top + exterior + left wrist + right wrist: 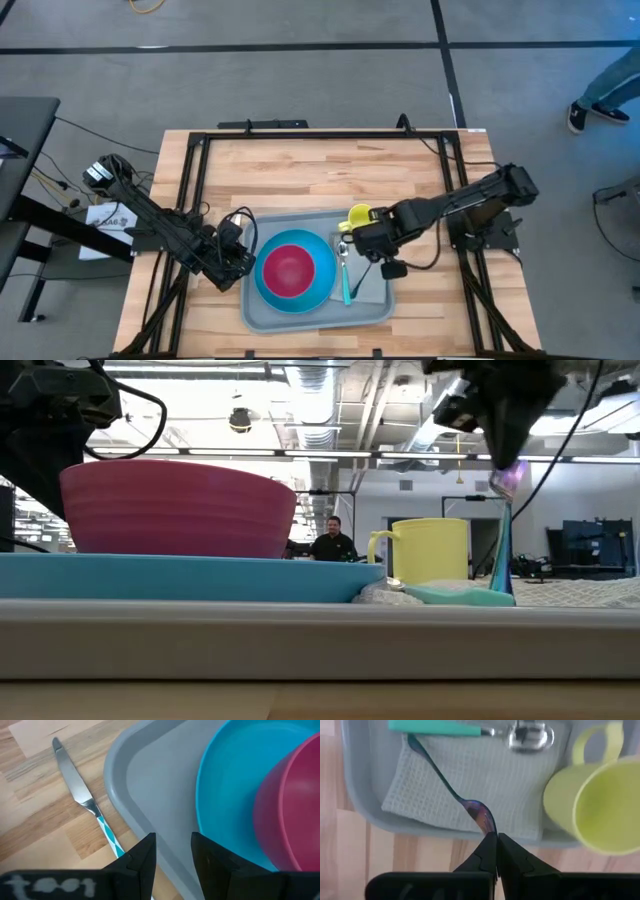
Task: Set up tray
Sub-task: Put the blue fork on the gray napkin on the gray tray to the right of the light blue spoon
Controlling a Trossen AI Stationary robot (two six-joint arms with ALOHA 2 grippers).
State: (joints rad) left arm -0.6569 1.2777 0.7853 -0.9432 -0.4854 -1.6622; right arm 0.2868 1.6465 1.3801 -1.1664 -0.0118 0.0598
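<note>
The grey-blue tray (300, 316) lies at the table's near middle. It holds a blue plate (322, 292) with a pink bowl (290, 268), a grey cloth (470, 780), a teal-handled spoon (440, 727) and a yellow cup (360, 214). My right gripper (496, 837) is over the tray's right side, shut on a slim blue-purple utensil (445, 782). My left gripper (172, 852) hovers open at the tray's left rim (117, 785). Beside that rim a knife (75, 790) with a striped teal handle lies flat on the wood. My right gripper pinches the utensil's wider purple end (482, 819) between its two fingertips, coming from above and pointing down. The utensil hangs steeply below the fingers (505, 510). Its thin blue far end (412, 740) rests on the grey cloth beside the spoon.
Bare wood lies beyond the tray toward the far edge and on either side. Black frame rails run along the table's left, right and far edges. A person (333, 540) sits in the room beyond the table, and another's legs (605, 95) show on the floor.
</note>
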